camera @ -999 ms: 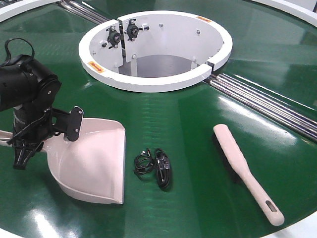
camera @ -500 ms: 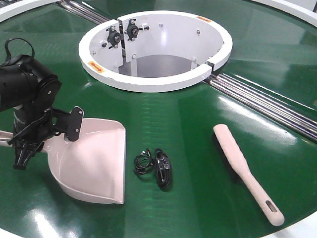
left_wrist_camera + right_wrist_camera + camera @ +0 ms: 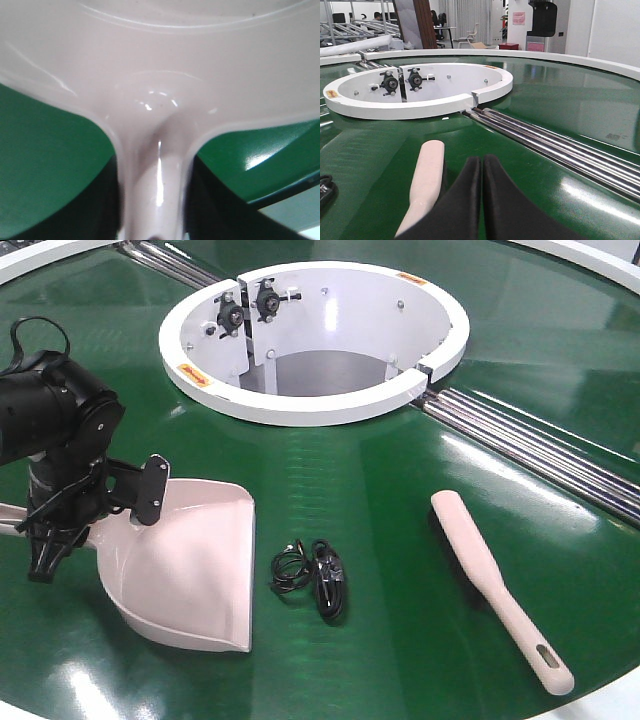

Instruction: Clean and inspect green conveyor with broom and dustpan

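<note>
The green conveyor [image 3: 400, 490] fills the front view, with its white ring hub [image 3: 310, 405] and silver rails [image 3: 540, 450]. The dustpan [image 3: 190, 570] lies at the left with its lip toward the middle. My left gripper [image 3: 45, 545] is at its handle. In the left wrist view the dark jaws press both sides of the handle [image 3: 152, 165], so the left gripper [image 3: 152, 210] is shut on it. The broom [image 3: 495, 585] lies at the right with its handle toward the front edge. My right gripper [image 3: 481, 167] is shut and empty, just right of the broom [image 3: 427, 175].
A small black coiled cable [image 3: 315, 575] lies on the belt between dustpan and broom. The hub opening holds black fittings [image 3: 245, 308]. The belt's pale front edge [image 3: 610, 705] is near the broom's handle end. Rails [image 3: 560, 145] run right of my right gripper.
</note>
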Tool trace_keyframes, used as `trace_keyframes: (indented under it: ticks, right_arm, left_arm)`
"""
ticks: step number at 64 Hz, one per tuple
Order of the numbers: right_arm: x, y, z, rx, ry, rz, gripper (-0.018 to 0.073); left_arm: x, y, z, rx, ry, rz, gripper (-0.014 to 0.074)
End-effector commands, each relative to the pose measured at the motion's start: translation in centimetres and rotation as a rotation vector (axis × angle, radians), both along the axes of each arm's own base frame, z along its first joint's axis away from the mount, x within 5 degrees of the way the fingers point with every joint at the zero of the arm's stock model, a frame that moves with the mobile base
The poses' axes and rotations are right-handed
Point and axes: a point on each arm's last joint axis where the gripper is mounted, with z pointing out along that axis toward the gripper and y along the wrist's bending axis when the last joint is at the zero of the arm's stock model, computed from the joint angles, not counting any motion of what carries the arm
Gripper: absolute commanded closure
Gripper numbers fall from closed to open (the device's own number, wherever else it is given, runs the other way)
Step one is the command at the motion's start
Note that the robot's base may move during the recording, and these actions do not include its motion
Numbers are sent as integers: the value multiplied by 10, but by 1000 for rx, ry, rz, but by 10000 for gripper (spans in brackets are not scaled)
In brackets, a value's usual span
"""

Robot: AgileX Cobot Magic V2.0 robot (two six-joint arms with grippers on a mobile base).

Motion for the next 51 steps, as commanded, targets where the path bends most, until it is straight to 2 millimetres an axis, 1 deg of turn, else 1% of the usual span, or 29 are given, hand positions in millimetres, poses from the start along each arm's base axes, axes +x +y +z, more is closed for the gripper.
trace_keyframes:
  ticks: [1,16,19,24,28,33,35,42,44,51]
  right_arm:
    - [-1,0,6,-9,-84,3,568]
    - [-1,0,7,-10,-85,3,568]
    - [-1,0,9,-32,-109,3,568]
    - [-2,1,18,-26,-202,7,568]
    - [-4,1,27,-14,-265,8,568]
    - [-5,0,40,4,-271,6,568]
    - [-5,0,49,13,-262,6,568]
    - [1,0,77,8,-171,4,568]
    - [5,1,87,6,-136,3,568]
    - [22,2,107,19,31,4,568]
  left_arm:
    - [-4,-2,20,-1,-27,-13,602]
    - [-4,-2,20,-1,-27,-13,602]
    - [-4,-2,20,-1,-27,-13,602]
    - [-4,-2,20,-1,-27,-13,602]
    - [-4,-2,20,-1,-27,-13,602]
    - [-4,-2,20,-1,-27,-13,602]
    - [-4,-2,20,-1,-27,-13,602]
    - [-4,-2,20,-1,-27,-13,602]
    - [-4,-2,20,-1,-27,-13,602]
    - [-4,-2,20,-1,-27,-13,602]
